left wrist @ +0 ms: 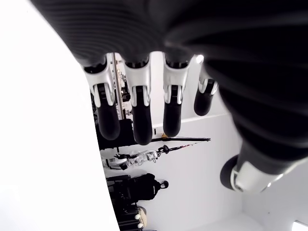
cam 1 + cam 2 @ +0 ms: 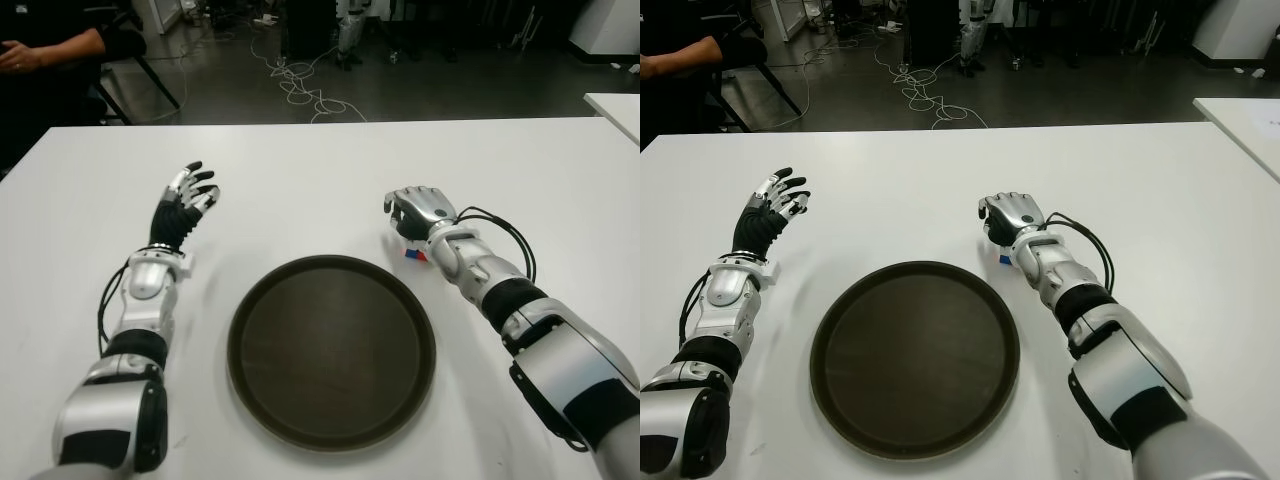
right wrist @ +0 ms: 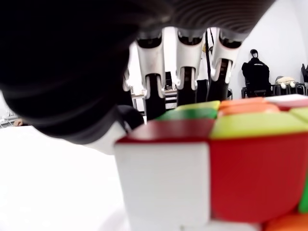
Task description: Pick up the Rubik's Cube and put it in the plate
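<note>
Right hand [image 2: 418, 213]: arched over the one cube [image 2: 413, 255], fingers [image 3: 151, 77] curled down past its far side. The cube sits under the palm, just beyond the right rim of the plate, on the counter [image 2: 330, 170]. The right wrist view shows red, white, green, yellow and orange tiles close under the palm, with three fingers hanging behind the cube. Cannot tell whether the fingers press on the cube; the hand is cupped around it, and whether it is gripped is not shown.

Left hand [image 2: 186, 204]: to the left of the plate and a little beyond it, fingers [image 1: 139, 113] straight and spread, holding nothing. The left wrist view shows four fingers extended and a thumb off to the side.

Plate [image 2: 250, 300]: one, dark, round, with a raised rim, between the two forearms, nearer the robot than both hands. Nothing lies in it.

Beyond the counter's far edge, well past the plate: cables [image 2: 300, 85] on a dark floor, and a person's arm [image 2: 45, 50] at far left.
</note>
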`<control>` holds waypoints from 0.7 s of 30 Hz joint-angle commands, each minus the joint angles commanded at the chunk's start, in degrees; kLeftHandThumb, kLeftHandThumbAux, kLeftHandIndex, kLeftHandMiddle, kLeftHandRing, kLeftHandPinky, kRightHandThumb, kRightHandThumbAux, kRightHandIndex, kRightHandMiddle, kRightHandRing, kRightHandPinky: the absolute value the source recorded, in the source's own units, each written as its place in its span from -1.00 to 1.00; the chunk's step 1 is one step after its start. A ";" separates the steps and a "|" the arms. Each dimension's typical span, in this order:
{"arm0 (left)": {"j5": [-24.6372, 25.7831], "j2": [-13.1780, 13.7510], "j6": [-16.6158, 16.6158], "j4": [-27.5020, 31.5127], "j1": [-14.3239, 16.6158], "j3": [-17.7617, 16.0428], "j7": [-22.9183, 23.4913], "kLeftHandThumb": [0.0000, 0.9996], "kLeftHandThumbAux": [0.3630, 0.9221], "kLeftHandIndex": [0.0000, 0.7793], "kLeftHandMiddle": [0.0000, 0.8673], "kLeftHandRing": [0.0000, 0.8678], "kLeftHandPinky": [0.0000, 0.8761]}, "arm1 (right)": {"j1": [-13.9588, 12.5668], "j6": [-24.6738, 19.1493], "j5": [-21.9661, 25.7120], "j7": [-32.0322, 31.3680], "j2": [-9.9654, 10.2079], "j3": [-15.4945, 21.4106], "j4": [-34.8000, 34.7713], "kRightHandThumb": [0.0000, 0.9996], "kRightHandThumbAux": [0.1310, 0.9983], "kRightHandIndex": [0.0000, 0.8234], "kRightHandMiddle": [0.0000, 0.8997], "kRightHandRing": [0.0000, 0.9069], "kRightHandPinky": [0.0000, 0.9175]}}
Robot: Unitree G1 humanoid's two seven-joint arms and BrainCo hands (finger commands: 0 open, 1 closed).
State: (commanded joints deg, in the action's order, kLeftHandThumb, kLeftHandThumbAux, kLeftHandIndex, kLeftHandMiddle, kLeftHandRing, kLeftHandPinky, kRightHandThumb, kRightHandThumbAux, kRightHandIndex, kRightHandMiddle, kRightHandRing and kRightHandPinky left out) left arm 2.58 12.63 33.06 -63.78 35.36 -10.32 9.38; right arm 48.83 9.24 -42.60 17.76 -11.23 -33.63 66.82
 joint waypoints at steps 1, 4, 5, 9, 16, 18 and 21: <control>0.00 0.00 0.02 -0.04 0.02 0.01 -0.01 -1.00 -0.12 -0.70 -0.54 -0.51 -0.44 | 0.02 -0.02 -0.01 0.04 0.01 -0.01 0.04 0.39 0.39 0.00 0.07 0.14 0.10; 0.02 -0.04 0.06 -0.10 0.04 -0.01 -0.11 -1.00 -0.12 -0.69 -0.53 -0.51 -0.45 | -0.01 0.25 0.01 0.52 -0.03 0.03 0.10 0.39 0.39 0.00 0.07 0.14 0.11; 0.03 -0.07 0.07 -0.09 0.04 -0.02 -0.14 -1.00 -0.11 -0.69 -0.53 -0.51 -0.45 | -0.04 0.39 0.02 0.72 -0.05 0.04 0.10 0.39 0.39 0.00 0.08 0.14 0.11; -0.18 -0.10 0.08 -0.20 0.11 0.11 -0.46 -1.00 -0.09 -0.68 -0.52 -0.50 -0.43 | -0.20 1.25 0.16 2.15 -0.22 0.22 0.16 0.39 0.39 0.00 0.08 0.14 0.11; -0.51 -0.09 0.32 -0.25 0.11 0.31 -0.82 -0.98 -0.10 -0.67 -0.50 -0.48 -0.41 | -0.34 2.46 0.54 4.53 -0.22 0.67 0.54 0.36 0.40 -0.03 -0.37 -0.29 -0.21; -0.73 -0.01 0.49 -0.31 0.13 0.48 -0.89 -0.98 -0.11 -0.68 -0.51 -0.48 -0.41 | -0.39 2.42 1.04 4.93 0.03 1.19 0.79 -0.03 0.45 -0.38 -0.62 -0.56 -0.48; -1.00 0.07 0.72 -0.35 0.12 0.65 -1.03 -0.97 -0.12 -0.69 -0.52 -0.49 -0.41 | -0.39 2.30 1.48 4.95 0.27 1.65 1.05 -0.61 0.48 -0.80 -0.88 -0.86 -0.80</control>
State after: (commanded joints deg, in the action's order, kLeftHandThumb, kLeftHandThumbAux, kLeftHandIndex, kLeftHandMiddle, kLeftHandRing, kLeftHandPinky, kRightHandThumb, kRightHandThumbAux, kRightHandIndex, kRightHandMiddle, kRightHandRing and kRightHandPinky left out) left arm 1.57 12.70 33.78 -64.14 35.47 -9.67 8.36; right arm 48.44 11.54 -41.12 22.71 -10.96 -31.98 67.87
